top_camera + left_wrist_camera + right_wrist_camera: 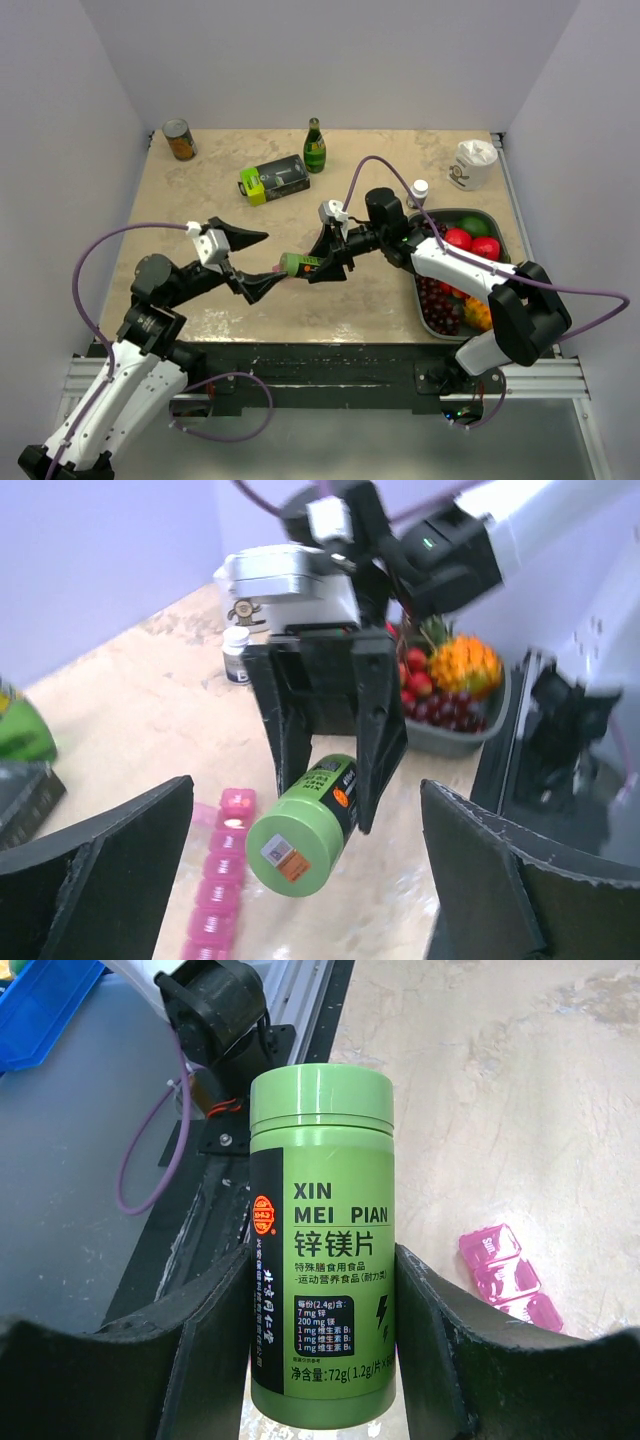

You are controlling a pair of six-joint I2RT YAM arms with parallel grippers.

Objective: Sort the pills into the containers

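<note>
Lilac walls [330, 60], beige marbled tabletop [200, 195], pink containers [215, 880], green bottle [297, 264] gripped aloft

Left arm [125, 385] and right arm [460, 268] wore white shells over black joints; purple cables [160, 227] trailed off; fingers [105, 855] were black wedges.

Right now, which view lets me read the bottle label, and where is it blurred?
Right wrist: green bottle label sharp, evenly lit, readable. Left wrist: label small and soft; the left fingers in the foreground look slightly soft. Top external: even light, text too tiny.
</note>
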